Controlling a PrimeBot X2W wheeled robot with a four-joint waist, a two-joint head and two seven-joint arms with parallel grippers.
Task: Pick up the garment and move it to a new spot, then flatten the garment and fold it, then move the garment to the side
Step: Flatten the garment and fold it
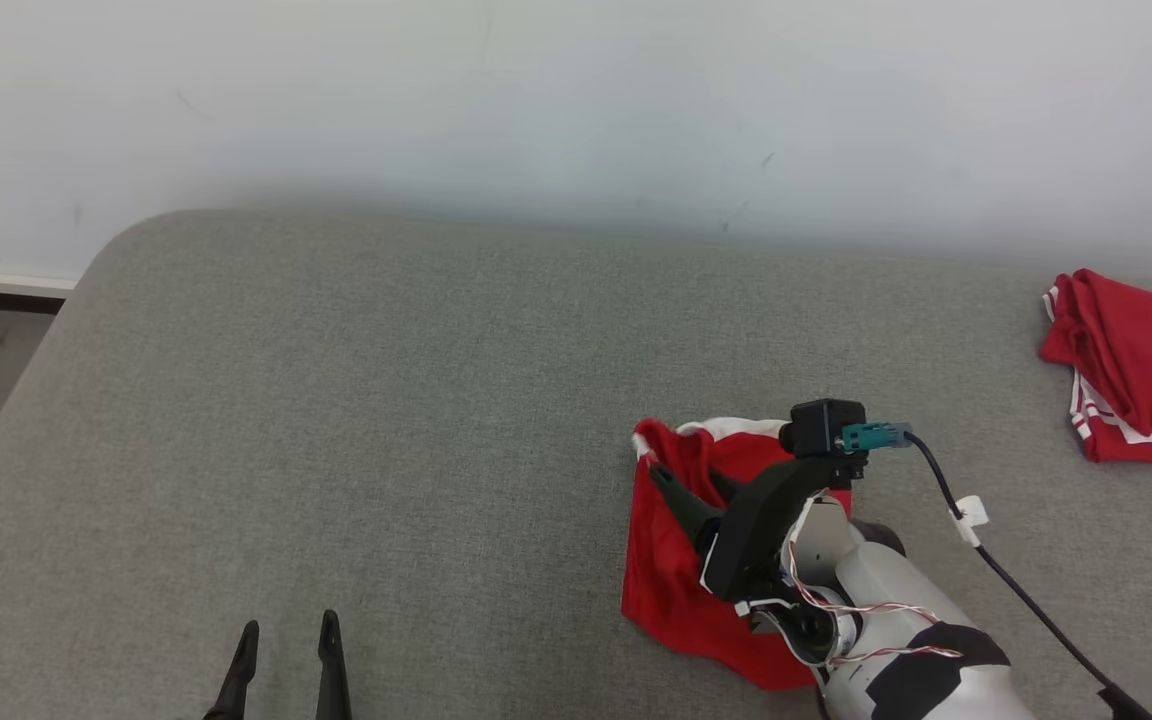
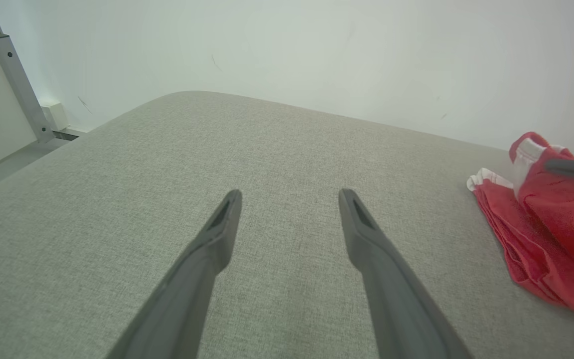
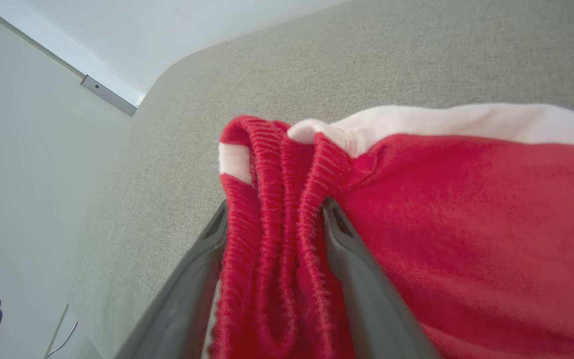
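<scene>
Grey cushioned surface (image 1: 336, 400) under a white wall (image 1: 536, 100). The garment (image 1: 671, 590) lies crumpled, well apart from a folded red pile (image 1: 1136, 370) — flattening, folding and moving aside remain. My right claw (image 3: 275, 207) straddles its ribbed band (image 3: 277, 164) — gripping or released, I cannot tell. My left claw (image 2: 289, 197) gapes empty, farther from that pile.

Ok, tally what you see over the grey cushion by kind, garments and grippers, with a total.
Red garments: 2, the garment and the folded red garment
Grippers: 2, the left gripper and the right gripper
Total: 4
</scene>
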